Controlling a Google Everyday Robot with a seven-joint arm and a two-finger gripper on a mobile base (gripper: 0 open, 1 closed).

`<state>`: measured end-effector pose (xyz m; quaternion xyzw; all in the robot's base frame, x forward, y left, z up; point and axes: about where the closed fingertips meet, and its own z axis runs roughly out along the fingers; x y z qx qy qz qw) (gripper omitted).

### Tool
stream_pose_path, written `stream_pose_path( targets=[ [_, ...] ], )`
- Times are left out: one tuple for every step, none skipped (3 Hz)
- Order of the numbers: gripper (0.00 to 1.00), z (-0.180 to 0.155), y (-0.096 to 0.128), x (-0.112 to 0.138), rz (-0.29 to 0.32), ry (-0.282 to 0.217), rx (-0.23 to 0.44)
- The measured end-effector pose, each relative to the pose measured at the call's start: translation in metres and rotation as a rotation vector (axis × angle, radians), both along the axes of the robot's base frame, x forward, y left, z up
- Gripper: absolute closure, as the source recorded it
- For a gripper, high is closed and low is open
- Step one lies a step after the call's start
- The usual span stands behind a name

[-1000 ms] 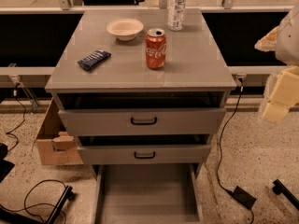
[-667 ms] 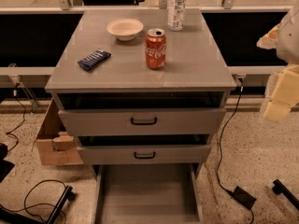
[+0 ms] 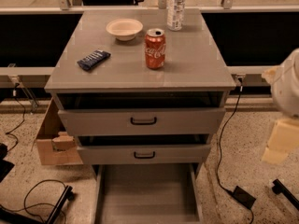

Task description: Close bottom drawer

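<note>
The bottom drawer [image 3: 147, 192] is standing pulled out below the mid-sized drawer [image 3: 144, 154]. The claw [image 3: 280, 143] is hanging at the right edge, well apart; it is fully open.

We read Coca-Cola script on the red can [image 3: 155, 49] on the bench [image 3: 201, 71], we make out nothing legible on the bottle label [image 3: 175, 7] or dark packet [image 3: 93, 59], claw [image 3: 279, 144] at the right edge
</note>
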<state>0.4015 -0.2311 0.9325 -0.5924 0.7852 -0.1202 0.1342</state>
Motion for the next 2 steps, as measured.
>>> stream_pose_path(
  targets=[
    [0.0,-0.095,-0.013,-0.021,-0.05,0.064,-0.047],
    [0.0,-0.18,-0.019,-0.043,-0.072,0.173,-0.066]
  ],
)
